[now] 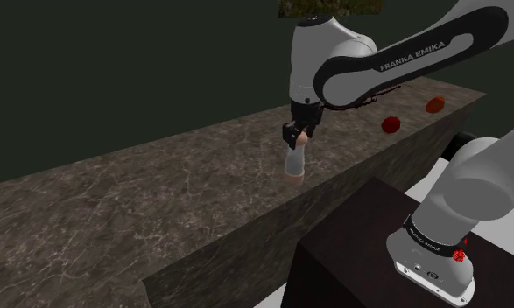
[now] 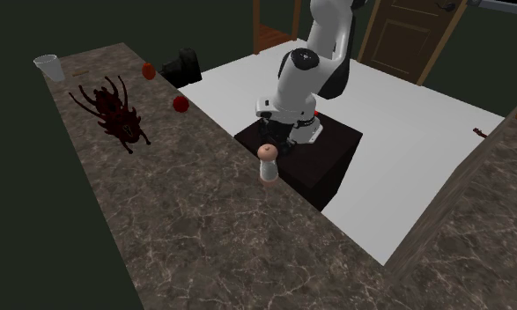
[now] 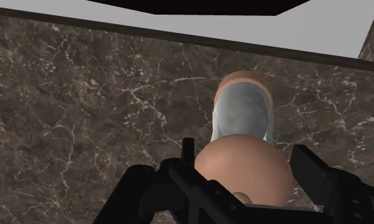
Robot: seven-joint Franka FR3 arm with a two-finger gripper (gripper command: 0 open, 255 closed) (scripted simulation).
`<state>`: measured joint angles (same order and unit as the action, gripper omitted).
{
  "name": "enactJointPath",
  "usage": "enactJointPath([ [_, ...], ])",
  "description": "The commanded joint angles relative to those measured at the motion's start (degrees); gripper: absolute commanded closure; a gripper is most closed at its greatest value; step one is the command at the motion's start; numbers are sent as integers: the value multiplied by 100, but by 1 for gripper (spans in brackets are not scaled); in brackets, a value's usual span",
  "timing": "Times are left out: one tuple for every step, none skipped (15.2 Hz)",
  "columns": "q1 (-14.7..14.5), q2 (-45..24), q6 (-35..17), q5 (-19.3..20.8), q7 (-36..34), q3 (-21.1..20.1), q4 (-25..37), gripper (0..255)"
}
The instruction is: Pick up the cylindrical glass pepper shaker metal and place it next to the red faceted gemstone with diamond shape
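Observation:
The pepper shaker [image 1: 293, 164] has a pale grey body with a pinkish-tan cap and base. It stands about upright over the dark marble counter [image 1: 115, 210], near the edge on the stand's side. My gripper [image 1: 299, 137] comes down on it from above. In the wrist view the fingers [image 3: 187, 153] press both sides of the cap, so the gripper [image 3: 243, 153] is shut on the shaker [image 3: 243, 114]. I cannot tell whether its base touches the counter. The red gemstone [image 1: 390, 123] lies further along the counter, toward the shoulder view's right. The second exterior view shows the shaker [image 2: 268, 167] and the gemstone [image 2: 180, 103] well apart.
A second reddish object [image 1: 435, 104] lies beyond the gemstone. In the second exterior view a dark red spider-like figure [image 2: 115, 110] sprawls mid-counter, a white cup [image 2: 47, 66] stands at the far end and a black object [image 2: 184, 66] sits past the counter's edge. The dark stand [image 1: 369, 254] is beside the counter.

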<state>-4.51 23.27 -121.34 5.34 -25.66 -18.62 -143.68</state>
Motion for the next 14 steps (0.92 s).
enactJointPath([
  [-13, 87, 176, -29, 48, 24, 94, 255],
  [-17, 118, 258, -39, 69, 34, 148, 255],
  [-20, 148, 340, -48, 89, 44, 202, 255],
  [-23, 176, 422, -56, 108, 54, 258, 255],
  [-26, 202, 503, -63, 127, 64, 314, 255],
  [-28, 227, 583, -70, 146, 73, 372, 255],
  [-29, 250, 664, -76, 164, 82, 431, 255],
  [-31, 272, 744, -82, 181, 90, 491, 255],
  [-32, 292, 823, -87, 198, 99, 552, 255],
  [-32, 311, 902, -91, 215, 107, 614, 255],
  [-33, 329, 981, -95, 231, 115, 678, 255],
  [-33, 344, 1060, -98, 247, 123, 742, 255],
  [-32, 359, 1138, -101, 262, 130, 807, 255],
  [-32, 372, 1216, -104, 278, 137, 874, 255],
])
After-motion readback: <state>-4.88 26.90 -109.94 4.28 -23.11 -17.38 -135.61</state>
